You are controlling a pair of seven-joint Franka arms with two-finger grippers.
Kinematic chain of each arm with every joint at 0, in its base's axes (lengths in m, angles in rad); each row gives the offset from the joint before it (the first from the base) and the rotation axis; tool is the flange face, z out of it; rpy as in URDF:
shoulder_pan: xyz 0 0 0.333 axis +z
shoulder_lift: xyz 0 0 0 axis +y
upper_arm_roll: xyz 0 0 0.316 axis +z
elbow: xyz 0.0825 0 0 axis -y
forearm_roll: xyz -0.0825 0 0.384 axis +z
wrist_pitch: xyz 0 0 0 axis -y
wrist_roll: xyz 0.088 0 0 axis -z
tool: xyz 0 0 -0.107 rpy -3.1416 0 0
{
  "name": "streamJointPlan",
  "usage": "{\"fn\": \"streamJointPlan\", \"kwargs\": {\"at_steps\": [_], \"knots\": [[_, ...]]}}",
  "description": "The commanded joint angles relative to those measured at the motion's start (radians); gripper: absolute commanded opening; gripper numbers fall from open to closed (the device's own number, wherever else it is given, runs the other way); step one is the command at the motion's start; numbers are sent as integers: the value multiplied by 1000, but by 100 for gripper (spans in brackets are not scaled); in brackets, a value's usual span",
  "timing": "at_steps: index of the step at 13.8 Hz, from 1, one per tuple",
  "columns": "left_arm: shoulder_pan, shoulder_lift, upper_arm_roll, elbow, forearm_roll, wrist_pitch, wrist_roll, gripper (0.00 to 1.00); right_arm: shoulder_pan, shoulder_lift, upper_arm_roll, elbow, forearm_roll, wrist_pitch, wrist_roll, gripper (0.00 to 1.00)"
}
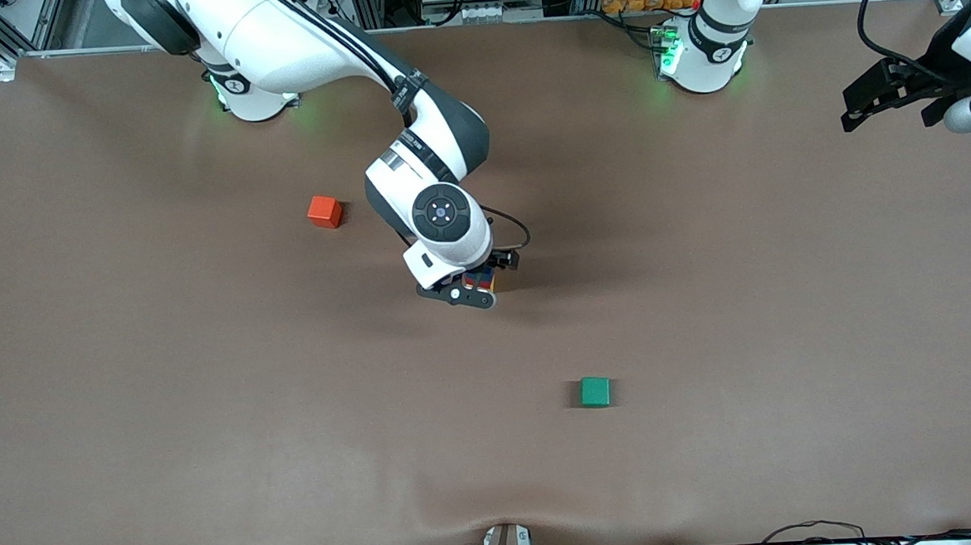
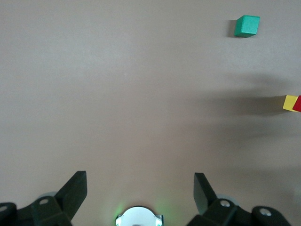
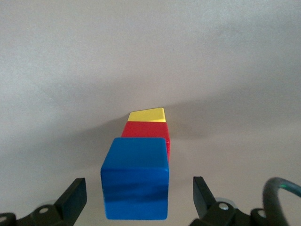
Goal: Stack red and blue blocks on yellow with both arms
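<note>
Hovering over the stack at mid-table, the right gripper had its fingers spread wide, clear of the blue block, which sat on the red block atop the yellow cube; placement apparently complete. The left gripper waited, jaws wide, at its table end. On the brown table sat stray orange-red cube and green cube.
</note>
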Motion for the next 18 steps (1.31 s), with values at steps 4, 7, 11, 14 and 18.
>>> {"fn": "streamJointPlan", "kwargs": {"at_steps": [4,7,11,14,18], "knots": [[5,-24,-1,-7,3,3,22,100,-55,-41,19,29,4,-105,17,100],[7,-24,0,-7,3,0,40,100,-84,-70,19,71,35,-130,19,100],[7,-24,0,-7,4,-3,42,100,-167,-157,16,84,52,-266,-3,100],[7,-24,2,-7,4,-3,42,100,-241,-219,12,86,46,-408,-73,100],[7,-24,3,-7,4,-3,48,100,-402,-286,16,97,49,-547,-326,100]]}}
